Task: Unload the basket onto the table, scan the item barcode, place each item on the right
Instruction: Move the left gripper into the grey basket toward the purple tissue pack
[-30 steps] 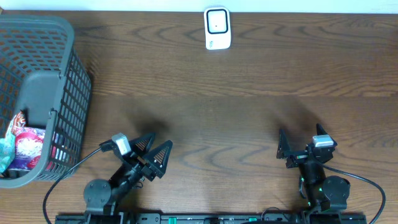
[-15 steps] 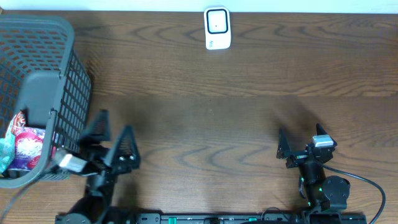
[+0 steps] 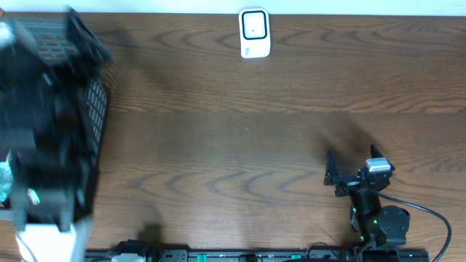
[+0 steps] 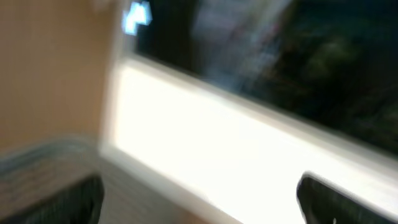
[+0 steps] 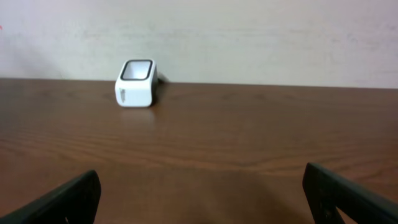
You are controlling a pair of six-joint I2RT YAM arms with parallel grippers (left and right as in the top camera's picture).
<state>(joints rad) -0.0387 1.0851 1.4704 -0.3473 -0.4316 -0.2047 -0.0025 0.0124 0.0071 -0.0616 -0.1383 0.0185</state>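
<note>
The white barcode scanner [image 3: 255, 33] stands at the table's far edge and shows as a small white box [image 5: 137, 83] in the right wrist view. My left arm [image 3: 44, 109] is a dark motion blur over the grey mesh basket [image 3: 96, 116] at the left. The left gripper [image 4: 199, 196] is open and empty, and its view is smeared. Of the item only a teal sliver [image 3: 4, 178] shows at the left edge. My right gripper [image 3: 352, 166] rests open near the front right, its jaws [image 5: 199, 193] wide over bare wood.
The brown wooden table [image 3: 240, 145] stretches between the basket and the right arm. A pale wall [image 5: 249, 37] rises behind the scanner. The arm bases and a cable [image 3: 429, 218] sit along the front edge.
The left arm has swung fast from the front of the table leftward and up over the basket, still open. The right arm has not moved.
</note>
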